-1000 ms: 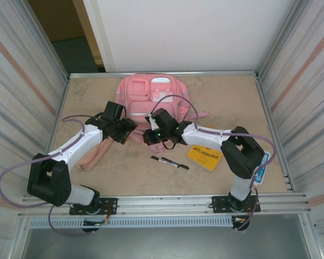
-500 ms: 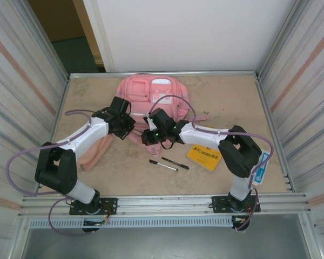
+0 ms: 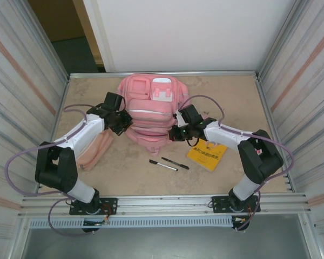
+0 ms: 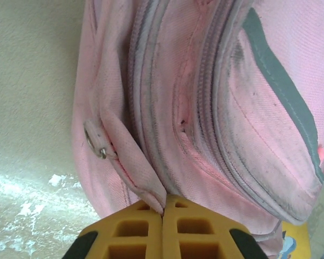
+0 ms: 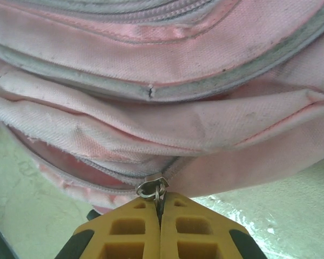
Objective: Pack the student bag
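I have the bag point(image 3: 151, 108) lying flat in the far middle of the table point(image 3: 235, 102). Its long axis runs away from me: the end with the white patch point(image 3: 162, 89) points at the far rim, and the bunched lower end points back toward the arm bases. The front pockets face up.

The left gripper point(image 3: 121, 123) sits against the bag's left side. On its wrist camera the yellow fingers point(image 4: 132, 226) are pressed together, pinching a pink fabric tab point(image 4: 135, 172) at the bag's edge. A small metal ring point(image 4: 94, 143) hangs just beside that tab.

The right gripper point(image 3: 179, 132) is at the bag's near right corner. Its jaws are likewise pressed together, and on its wrist camera they nip the metal zip pull point(image 5: 154, 189) where the zip line curves round the bag's edge.

Just near of the bag lie two pens point(image 3: 169, 163), side by side and slanted. A yellow booklet point(image 3: 207, 154) sits to their right, partly under my right arm. A narrow pink piece point(image 3: 93, 154) lies under my left arm; I can't tell whether it is a strap or something separate.

The bag's far end is close to the far rim. There is bare table on both sides of the bag out to the corrugated side walls point(image 3: 27, 81), more of it on the right, and a bare strip near the bases.
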Tool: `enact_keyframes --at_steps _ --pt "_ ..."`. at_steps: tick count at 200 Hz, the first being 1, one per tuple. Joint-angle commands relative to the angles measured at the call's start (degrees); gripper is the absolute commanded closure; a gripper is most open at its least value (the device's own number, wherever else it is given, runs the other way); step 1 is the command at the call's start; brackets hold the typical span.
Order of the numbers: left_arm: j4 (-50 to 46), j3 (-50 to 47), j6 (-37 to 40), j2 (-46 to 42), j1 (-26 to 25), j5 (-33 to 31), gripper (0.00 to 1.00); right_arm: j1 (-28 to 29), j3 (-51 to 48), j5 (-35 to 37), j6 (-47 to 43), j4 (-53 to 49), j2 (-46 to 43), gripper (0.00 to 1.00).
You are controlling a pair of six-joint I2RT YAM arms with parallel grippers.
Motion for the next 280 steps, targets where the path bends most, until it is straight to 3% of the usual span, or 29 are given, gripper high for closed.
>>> enact_keyframes --at_steps 1,52,69,92,128,162,231,280 --pt "2.7 4.1 2.7 3.1 2.7 -0.9 1.00 0.0 -1.7 2.1 0.2 -3.7 -2.7 1.00" --pt "-1.0 20.0 7.5 16.4 3.6 3.3 1.00 3.6 1.0 2.0 0.7 -2.6 -3.4 1.00" --pt "-2.1 24.7 9.2 19.5 4.4 4.3 0.78 5.2 2.6 2.9 1.7 -1.2 -2.4 1.00" --pt "-2.9 24.7 10.2 17.7 5.4 5.0 0.65 6.3 6.0 2.9 3.3 0.3 0.4 1.00" --pt "-8.1 15.9 13.1 7.4 5.8 4.7 0.47 7.9 9.8 2.6 1.3 1.1 2.7 1.00" --pt "-9.0 6.2 9.6 -0.5 2.6 7.1 0.45 8.7 11.8 -1.2 0.1 1.9 5.4 1.00" --pt "8.8 -4.2 -5.9 -2.8 -6.4 2.5 0.42 12.5 17.3 -1.4 2.6 2.1 10.0 1.00" --pt "10.4 -9.7 -15.3 -1.9 -7.8 -3.0 0.53 12.8 16.5 0.7 5.2 1.6 9.7 1.00"
